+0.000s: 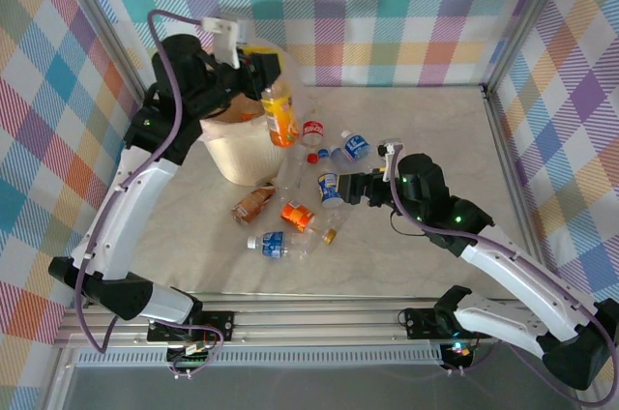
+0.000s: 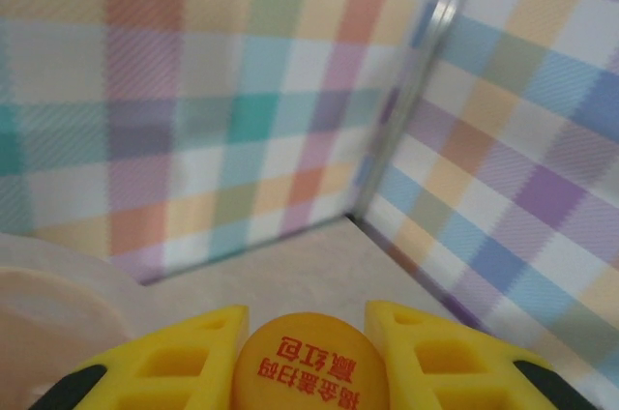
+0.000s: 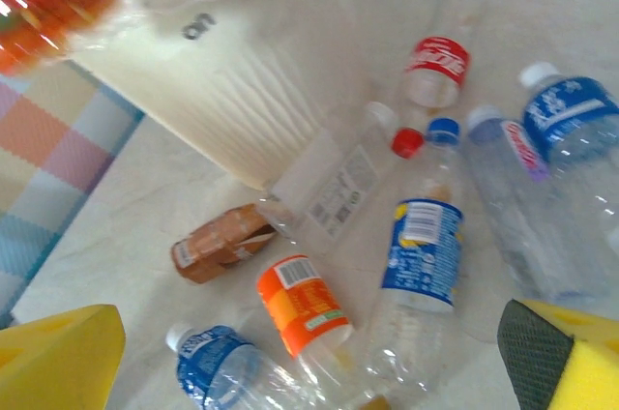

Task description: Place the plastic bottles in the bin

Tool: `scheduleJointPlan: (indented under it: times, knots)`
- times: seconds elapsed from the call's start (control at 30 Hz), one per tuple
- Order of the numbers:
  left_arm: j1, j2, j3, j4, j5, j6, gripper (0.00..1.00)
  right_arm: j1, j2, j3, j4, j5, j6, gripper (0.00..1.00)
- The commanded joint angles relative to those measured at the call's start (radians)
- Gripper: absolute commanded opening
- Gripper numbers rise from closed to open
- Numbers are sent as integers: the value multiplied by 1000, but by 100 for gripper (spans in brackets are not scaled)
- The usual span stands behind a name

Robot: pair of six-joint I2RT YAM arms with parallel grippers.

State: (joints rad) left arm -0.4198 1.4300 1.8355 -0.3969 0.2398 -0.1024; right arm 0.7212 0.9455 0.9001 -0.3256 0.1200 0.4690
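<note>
Above the bin (image 1: pixel 230 154), left tool (image 1: pixel 261 68) clamped on orange bottle (image 1: pixel 280 110), right tool (image 1: pixel 350 186) spread wide over scattered bottles (image 1: pixel 298 216)

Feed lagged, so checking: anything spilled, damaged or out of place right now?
No spill visible. The orange-labelled bottle sits in the left tool over the bin; the brown bottle on the table looks crushed.

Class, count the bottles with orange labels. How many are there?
2. One bottle is gripped by the left hand above the bin; the other bottle lies on the table. The bin may hide more.
</note>
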Motion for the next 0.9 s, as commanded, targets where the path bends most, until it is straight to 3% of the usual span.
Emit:
scheduleJointPlan:
  times: [0.0, 0.47, 0.7, 0.87]
  knots:
    - [51, -8, 48, 24, -78, 37, 0, -1, -2, 49, -79, 111, 51, 100]
    - [201, 182, 273, 18, -195, 98, 0, -29, 84, 121, -190, 176, 97, 99]
    - [243, 367, 481, -87, -158, 133, 0, -83, 85, 132, -260, 189, 149, 100]
    - [281, 503, 634, -200, -88, 133, 0, -192, 112, 158, -335, 113, 176, 100]
